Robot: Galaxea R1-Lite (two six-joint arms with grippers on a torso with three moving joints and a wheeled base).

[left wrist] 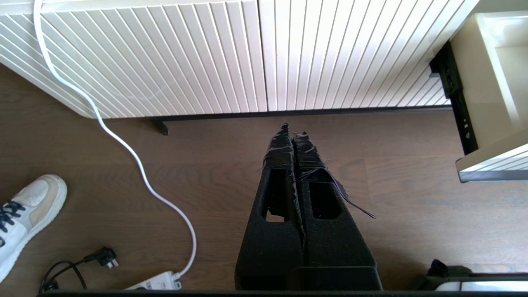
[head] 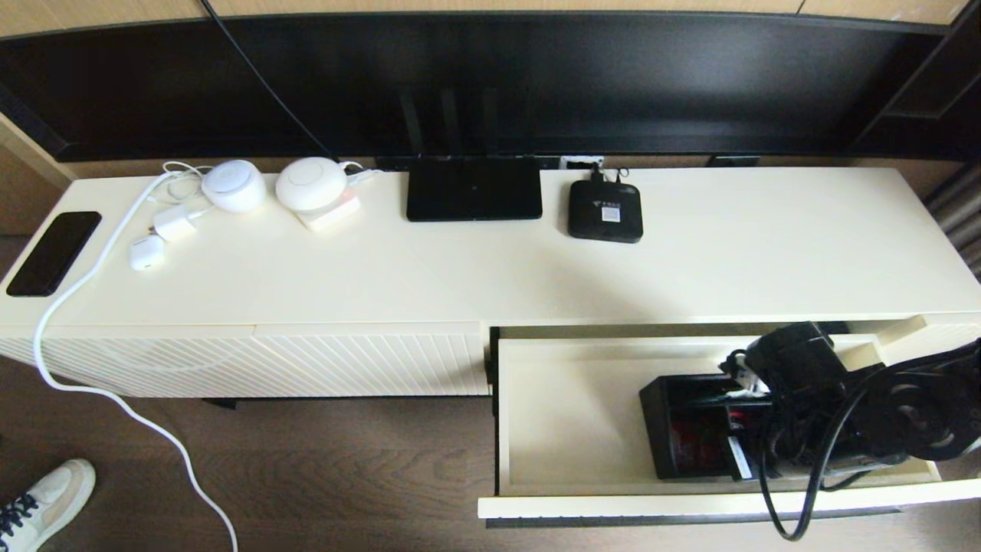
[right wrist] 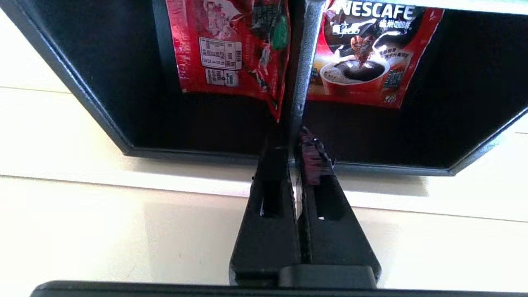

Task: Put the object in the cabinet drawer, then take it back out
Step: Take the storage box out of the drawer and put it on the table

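The cabinet drawer stands pulled out at the right of the cream cabinet, and its side also shows in the left wrist view. The black organizer box rests inside it toward the right. Its dark compartments hold red coffee packets. My right gripper reaches down into the box, shut on the thin divider wall between two compartments. In the head view the right arm covers the box's right part. My left gripper hangs shut and empty over the wooden floor, in front of the ribbed panel.
On the cabinet top sit a flat black router, a small set-top box, white devices and a phone. A white cable trails down to the floor. A person's shoe is at the lower left.
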